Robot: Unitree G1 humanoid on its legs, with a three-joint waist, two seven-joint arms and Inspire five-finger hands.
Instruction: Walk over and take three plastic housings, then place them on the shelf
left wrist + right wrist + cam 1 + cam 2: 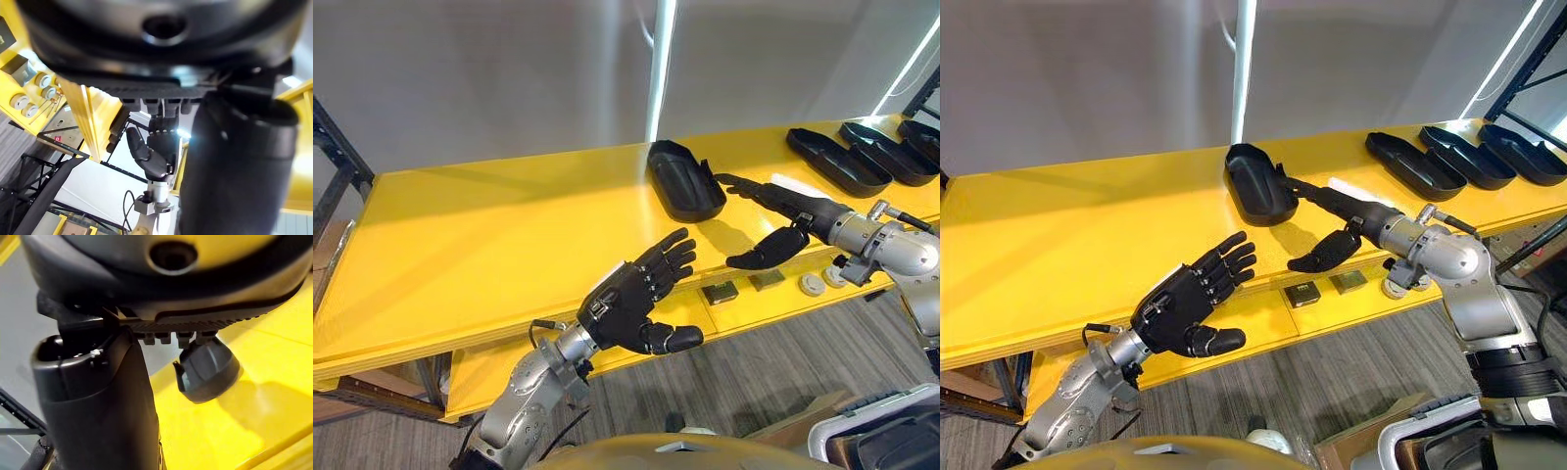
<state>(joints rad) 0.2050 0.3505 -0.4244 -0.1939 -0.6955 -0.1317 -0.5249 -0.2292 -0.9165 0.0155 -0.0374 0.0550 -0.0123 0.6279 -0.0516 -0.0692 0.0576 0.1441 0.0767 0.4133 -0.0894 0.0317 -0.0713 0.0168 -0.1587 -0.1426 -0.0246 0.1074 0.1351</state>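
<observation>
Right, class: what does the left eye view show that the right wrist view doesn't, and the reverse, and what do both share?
Left eye view adds: the open left hand hovering at the front edge of the yellow shelf, three more housings at far right, small parts on the lower ledge. Right wrist view adds: a close look along the right hand, thumb standing out. Shared: the straight-fingered right hand reaching the nearest housing on that shelf.

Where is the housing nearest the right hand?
The housing lies on the yellow shelf, right of centre in the eye views, just beyond the right hand; three more housings lie farther right.
</observation>
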